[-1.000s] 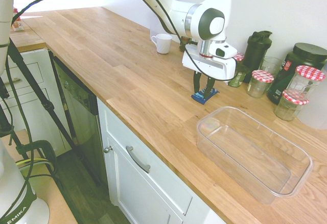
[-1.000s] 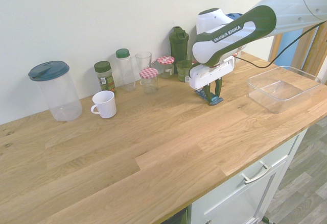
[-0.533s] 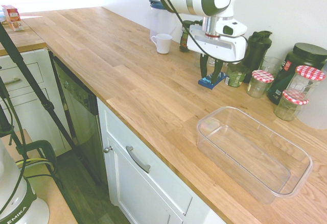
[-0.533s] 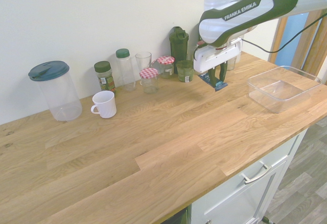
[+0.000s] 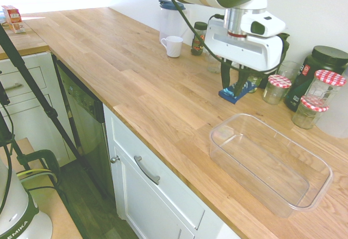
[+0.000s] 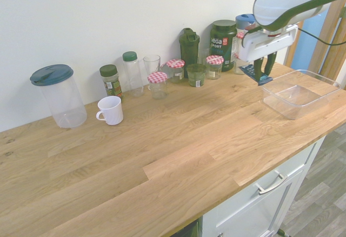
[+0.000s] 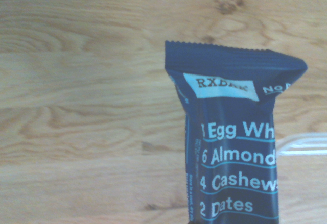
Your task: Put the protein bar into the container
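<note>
The gripper (image 5: 235, 88) is clamped on the dark blue wrapped protein bar (image 5: 237, 90), carried aloft; lowering into the clear rectangular plastic container (image 5: 270, 162) is required next.

Bright daylight, slightly soft wrist view

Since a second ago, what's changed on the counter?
The claw, shut on the bar, has lifted it off the counter and carried it toward the container; it now hangs in the air just short of the container's near end, not yet over it. The container, mug and jars stayed put.
</note>
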You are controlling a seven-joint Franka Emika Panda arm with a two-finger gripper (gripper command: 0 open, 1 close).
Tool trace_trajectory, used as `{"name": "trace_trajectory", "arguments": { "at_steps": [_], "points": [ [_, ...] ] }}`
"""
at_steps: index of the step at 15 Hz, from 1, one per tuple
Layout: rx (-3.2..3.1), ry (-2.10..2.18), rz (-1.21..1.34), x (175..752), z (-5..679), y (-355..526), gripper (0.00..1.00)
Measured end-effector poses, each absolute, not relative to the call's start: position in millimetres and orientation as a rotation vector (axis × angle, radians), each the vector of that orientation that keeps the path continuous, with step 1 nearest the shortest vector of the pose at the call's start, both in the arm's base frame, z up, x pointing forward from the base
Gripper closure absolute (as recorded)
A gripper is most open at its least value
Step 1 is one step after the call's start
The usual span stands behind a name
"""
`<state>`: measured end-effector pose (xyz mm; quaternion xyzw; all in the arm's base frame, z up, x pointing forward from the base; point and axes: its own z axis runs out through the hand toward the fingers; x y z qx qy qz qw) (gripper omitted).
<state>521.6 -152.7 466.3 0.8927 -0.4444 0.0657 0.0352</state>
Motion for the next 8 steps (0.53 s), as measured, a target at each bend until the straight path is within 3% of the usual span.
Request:
{"name": "trace_trajectory", "arguments": {
  "at_steps": [8],
  "points": [
    [2.791,-1.452,0.239,459.7,433.1,-221.5,1.00]
  ]
}}
